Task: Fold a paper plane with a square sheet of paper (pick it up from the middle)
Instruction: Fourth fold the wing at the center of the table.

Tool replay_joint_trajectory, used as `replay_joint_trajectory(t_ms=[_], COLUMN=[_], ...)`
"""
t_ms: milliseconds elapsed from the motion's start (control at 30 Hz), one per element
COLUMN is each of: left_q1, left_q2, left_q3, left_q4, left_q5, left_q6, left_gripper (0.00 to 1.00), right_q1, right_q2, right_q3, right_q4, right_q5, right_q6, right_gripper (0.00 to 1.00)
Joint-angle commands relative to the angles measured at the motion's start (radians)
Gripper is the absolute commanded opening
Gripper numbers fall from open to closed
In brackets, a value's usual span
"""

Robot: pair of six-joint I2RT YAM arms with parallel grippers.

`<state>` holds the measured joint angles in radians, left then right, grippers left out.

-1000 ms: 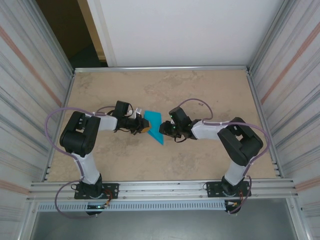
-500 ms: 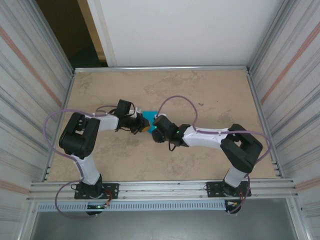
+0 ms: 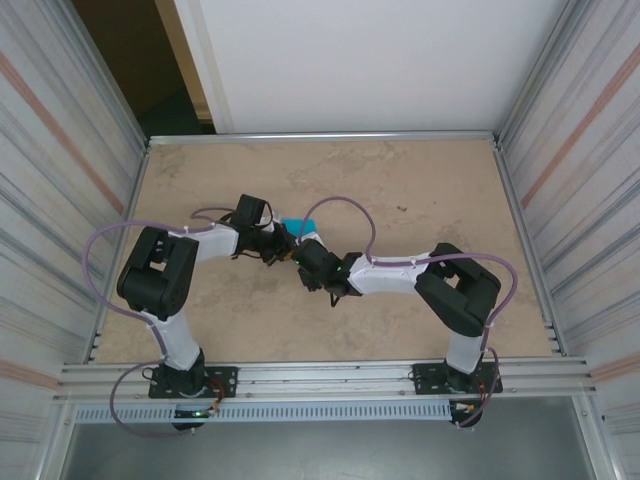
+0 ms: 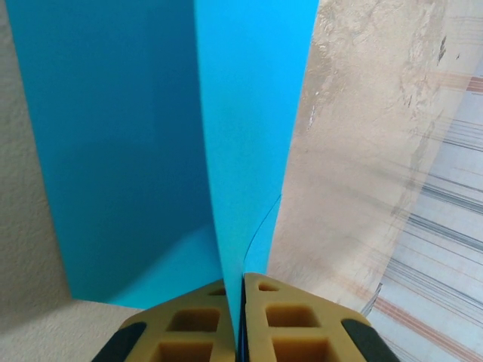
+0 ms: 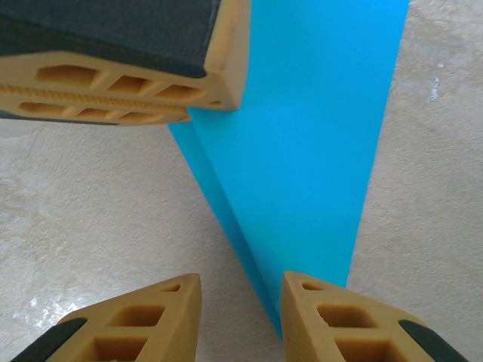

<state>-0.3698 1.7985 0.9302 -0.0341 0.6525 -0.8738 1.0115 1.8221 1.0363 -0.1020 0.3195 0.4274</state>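
The teal-blue sheet of paper (image 4: 249,128) is folded along a crease into a long shape that tapers to a point (image 5: 302,173). My left gripper (image 4: 241,298) is shut on its folded edge, and one layer stands upright out of the jaws. In the top view only a corner of the paper (image 3: 293,222) shows behind the two wrists. My right gripper (image 5: 238,305) is open, low over the table, and the paper's narrow tip lies between its fingers (image 5: 343,320) without being pinched. The left gripper's fingers (image 5: 128,56) hang just above and ahead of it. In the top view the two grippers, left (image 3: 283,248) and right (image 3: 305,257), nearly touch.
The beige tabletop (image 3: 420,190) spreads around the arms, bounded by metal rails and corrugated side walls (image 3: 60,170). The right arm's forearm (image 3: 385,275) stretches leftward across the table's middle, and purple cables (image 3: 340,205) loop above both wrists.
The right arm has reached leftward until its gripper meets the left gripper, covering most of the paper in the top view. The left gripper has shifted slightly, keeping its hold.
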Motion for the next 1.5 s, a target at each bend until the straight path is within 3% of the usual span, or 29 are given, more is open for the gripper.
replay_joint_trajectory(t_ms=[0, 1467], left_q1=[-0.005, -0.005], left_q2=[-0.030, -0.014], left_q3=[0.029, 0.058], left_q4=[-0.036, -0.084], left_q5=[-0.010, 0.002], left_q6=[-0.012, -0.013], left_gripper=[0.09, 0.12], right_q1=[-0.001, -0.028], right_q2=[-0.011, 0.054], right_q3=[-0.010, 0.012], right_q4=[0.018, -0.003], right_q5=[0.046, 0.040], right_q6=[-0.007, 0.012], right_gripper=[0.32, 0.24])
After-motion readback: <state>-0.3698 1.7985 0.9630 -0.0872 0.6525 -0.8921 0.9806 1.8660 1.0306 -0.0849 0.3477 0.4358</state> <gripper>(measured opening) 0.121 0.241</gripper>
